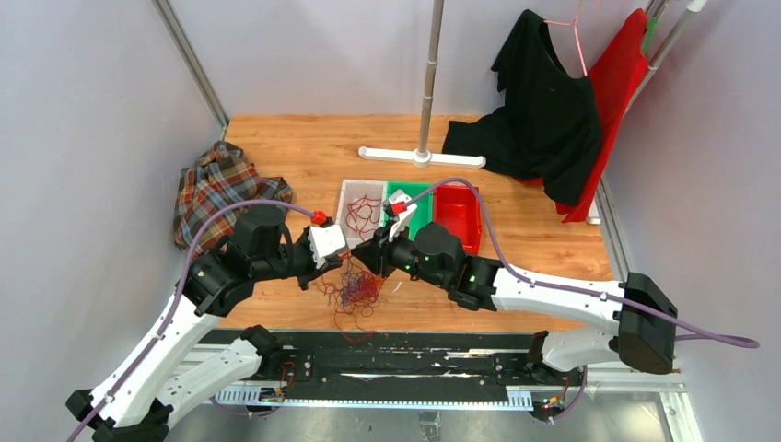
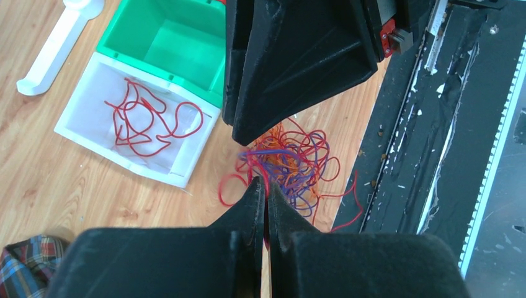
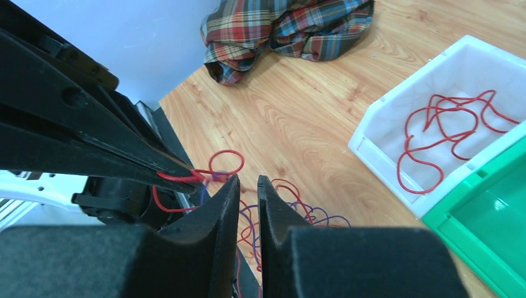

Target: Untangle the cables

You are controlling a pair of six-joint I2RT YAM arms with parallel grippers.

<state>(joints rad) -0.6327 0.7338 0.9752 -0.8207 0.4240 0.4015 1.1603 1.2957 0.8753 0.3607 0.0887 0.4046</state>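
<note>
1. While both arms lean in over the table [image 1: 276, 157], the left gripper [image 2: 265, 189] has its fingers pressed together, a red strand apparently pinched at the tips.
2. The cables [image 1: 355, 293], a loose red, orange and purple clump, lie just below and between both grippers, spreading roundly with no clear long axis.
3. The right gripper [image 3: 248, 183] faces the left one, its fingers nearly together with a slim gap; whether a strand sits inside cannot be told.
4. Behind the clump, a white bin [image 3: 384, 133] holds a lone red cable [image 1: 362, 217].
5. Both arms look equally near; separating likely calls for pulling sideways, apart.
</note>
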